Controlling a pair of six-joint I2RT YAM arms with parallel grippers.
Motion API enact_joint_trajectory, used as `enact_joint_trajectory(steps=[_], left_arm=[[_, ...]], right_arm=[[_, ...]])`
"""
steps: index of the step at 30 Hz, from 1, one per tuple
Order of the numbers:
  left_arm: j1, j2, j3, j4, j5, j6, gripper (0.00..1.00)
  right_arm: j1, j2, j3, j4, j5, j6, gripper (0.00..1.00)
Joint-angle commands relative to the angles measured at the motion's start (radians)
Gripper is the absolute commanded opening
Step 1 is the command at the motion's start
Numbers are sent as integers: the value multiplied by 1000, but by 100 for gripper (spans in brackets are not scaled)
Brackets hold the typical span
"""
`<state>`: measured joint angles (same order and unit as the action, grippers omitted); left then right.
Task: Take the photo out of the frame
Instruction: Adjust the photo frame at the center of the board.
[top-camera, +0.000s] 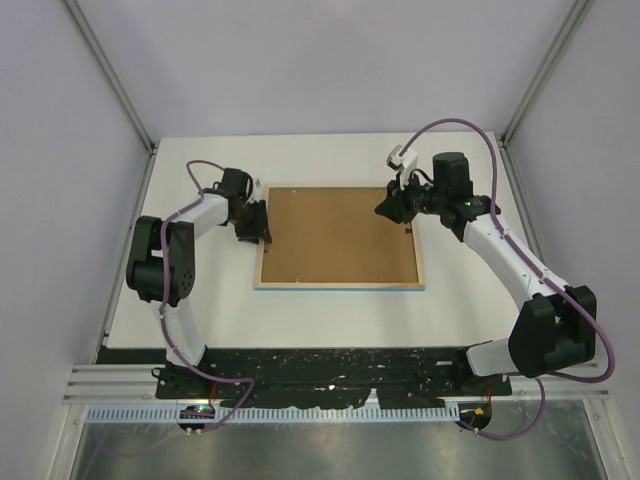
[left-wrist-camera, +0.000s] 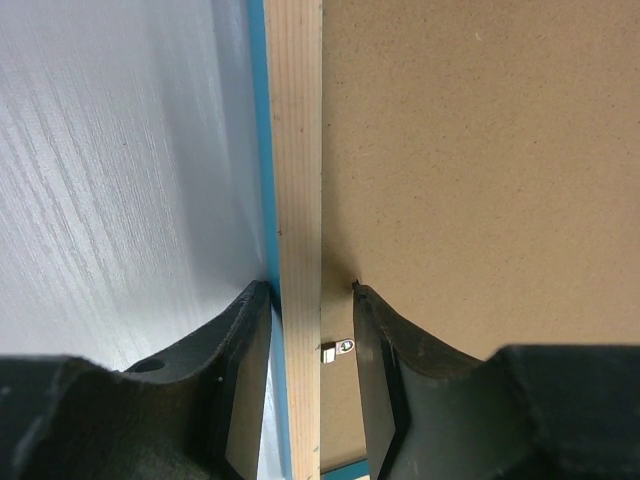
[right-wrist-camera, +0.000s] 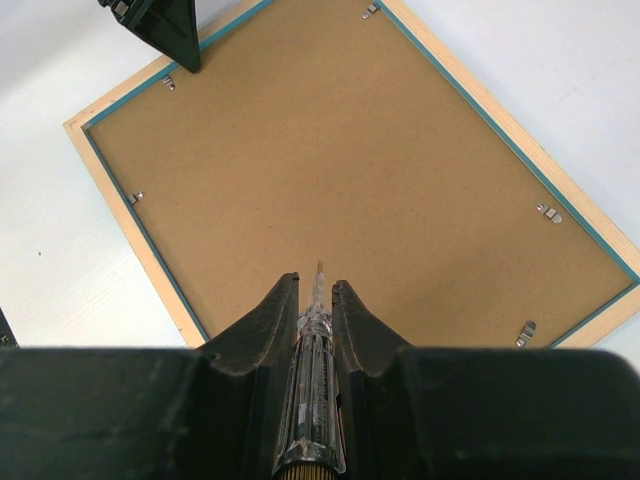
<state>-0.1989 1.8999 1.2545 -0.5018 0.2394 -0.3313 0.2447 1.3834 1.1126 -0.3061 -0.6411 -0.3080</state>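
Note:
The frame (top-camera: 340, 286) lies face down on the white table, its light wood back and blue edge showing. A brown backing board (top-camera: 338, 235) fills it, and the photo is hidden beneath. My left gripper (top-camera: 262, 228) straddles the frame's left rail (left-wrist-camera: 298, 150). It is open: one finger (left-wrist-camera: 245, 340) rests against the blue outer edge, the other (left-wrist-camera: 385, 350) stands on the backing board (left-wrist-camera: 480, 180), clear of the rail. My right gripper (right-wrist-camera: 315, 283) hovers over the frame's right part, shut on a clear-handled pointed tool (right-wrist-camera: 312, 400) whose tip points at the backing board (right-wrist-camera: 350, 150).
Small metal clips hold the board at its edges: one between the left fingers (left-wrist-camera: 338, 351), others along the rails (right-wrist-camera: 548, 212) (right-wrist-camera: 525, 333) (right-wrist-camera: 135, 197). White table (top-camera: 460, 290) surrounds the frame, with walls on three sides.

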Motion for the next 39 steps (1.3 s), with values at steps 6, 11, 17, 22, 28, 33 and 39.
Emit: enact_joint_trajectory(steps=[6, 11, 17, 22, 28, 33, 39], left_arm=[[1, -1, 5, 12, 73, 2, 41], [1, 2, -6, 26, 123, -18, 41], [-4, -4, -16, 39, 153, -29, 41], [-16, -4, -20, 54, 175, -31, 41], [-37, 7, -21, 58, 186, -25, 40], [-50, 4, -30, 66, 186, -29, 32], [-77, -5, -43, 72, 181, -23, 24]], right_arm=[[2, 11, -5, 48, -6, 4, 8], [2, 17, -4, 50, -3, 7, 8], [2, 26, -4, 51, 0, 10, 8], [2, 25, -5, 55, 3, 10, 8], [2, 23, -8, 55, 4, 10, 8], [2, 22, -10, 58, 4, 9, 8], [2, 25, -11, 58, 4, 10, 8]])
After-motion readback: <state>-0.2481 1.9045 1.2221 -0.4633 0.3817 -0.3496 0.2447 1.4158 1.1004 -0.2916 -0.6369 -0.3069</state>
